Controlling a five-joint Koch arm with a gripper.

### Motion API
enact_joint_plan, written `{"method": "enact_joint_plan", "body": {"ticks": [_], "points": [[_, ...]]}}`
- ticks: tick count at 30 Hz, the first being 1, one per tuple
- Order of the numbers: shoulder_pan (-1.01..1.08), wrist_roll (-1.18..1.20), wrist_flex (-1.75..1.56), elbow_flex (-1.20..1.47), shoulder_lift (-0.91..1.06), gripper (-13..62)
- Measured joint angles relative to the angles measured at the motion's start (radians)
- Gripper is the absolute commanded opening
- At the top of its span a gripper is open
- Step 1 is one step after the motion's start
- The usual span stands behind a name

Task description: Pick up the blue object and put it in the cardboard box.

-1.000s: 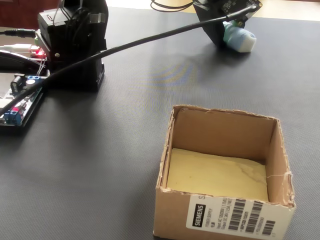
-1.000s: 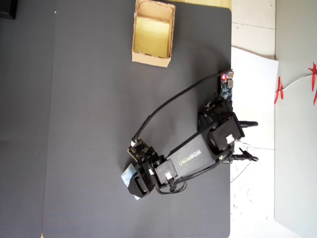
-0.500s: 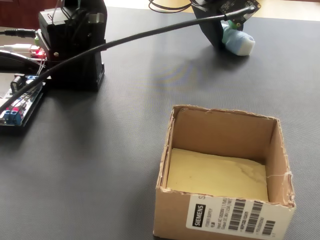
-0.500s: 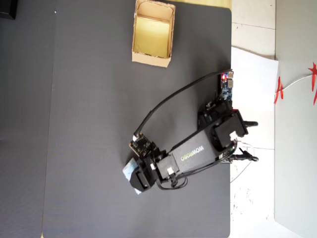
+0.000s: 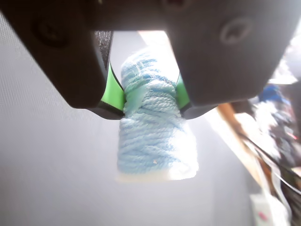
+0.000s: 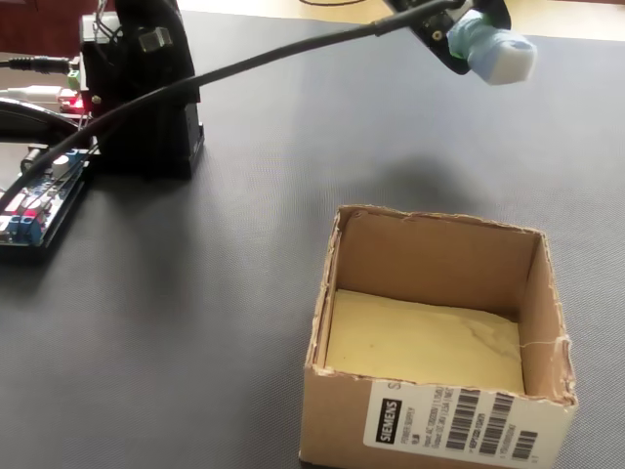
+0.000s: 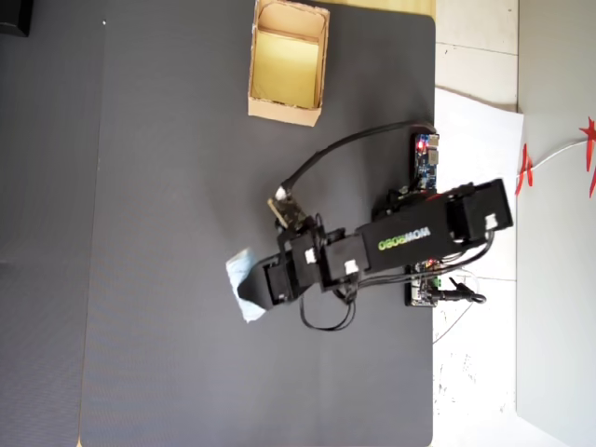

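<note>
With the roll (image 5: 153,127) pinched between the green pads (image 5: 113,92), the end effector (image 5: 149,101) had it clamped and clear of the table (image 6: 244,293), at the upper right of the fixed view. The carry step looked to be in hand. Next, a swing over to the box (image 6: 437,386), low in that frame. The box sat empty, yellowish floor bare.

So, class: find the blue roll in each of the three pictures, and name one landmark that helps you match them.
Wrist view: the blue roll sits centre frame, clamped between the gripper pads.
Fixed view: top right, in the air beyond the cardboard box.
Overhead view: left of centre, poking out past the arm's tip.
Shared landmark: the gripper around the roll.
</note>
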Motion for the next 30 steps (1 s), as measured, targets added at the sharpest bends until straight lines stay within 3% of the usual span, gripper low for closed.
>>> {"method": "enact_joint_plan", "body": {"ticks": [9,17,25,30], "points": [[0.258,-0.060,-0.121,0.153,0.304,5.2],[0.477,-0.123,-0.147,0.164,0.393,5.2],[0.730,-0.196,-0.147,0.163,0.388,5.2],[0.879,-0.222,-0.146,0.032,0.230,5.2]]}}
